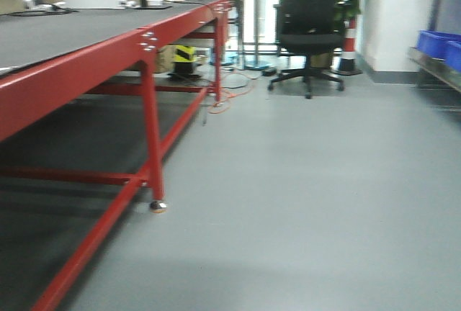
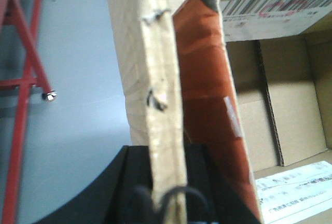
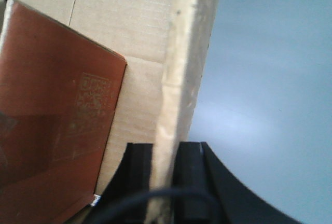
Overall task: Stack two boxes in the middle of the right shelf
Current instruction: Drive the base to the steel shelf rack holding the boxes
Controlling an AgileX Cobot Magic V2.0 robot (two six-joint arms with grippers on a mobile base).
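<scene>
Both grippers hold one open brown cardboard box above the grey floor. In the left wrist view my left gripper [image 2: 168,203] is shut on the box's upright left wall [image 2: 162,94], which has torn tape on its edge. In the right wrist view my right gripper [image 3: 167,182] is shut on the opposite taped wall [image 3: 187,58]. A flat red-brown packet [image 2: 207,89] leans inside the box and also shows in the right wrist view [image 3: 52,110]. A steel shelf level [image 1: 436,62] shows at the far right of the front view. Neither gripper nor the box shows there. A second box is out of view.
A red-framed table [image 1: 144,37] with a dark top runs along the left, its leg [image 1: 153,138] standing on the floor. A black office chair [image 1: 308,30] and a striped cone [image 1: 350,48] stand ahead. Blue bins [image 1: 436,43] sit on the shelf. Grey floor [image 1: 302,196] lies between.
</scene>
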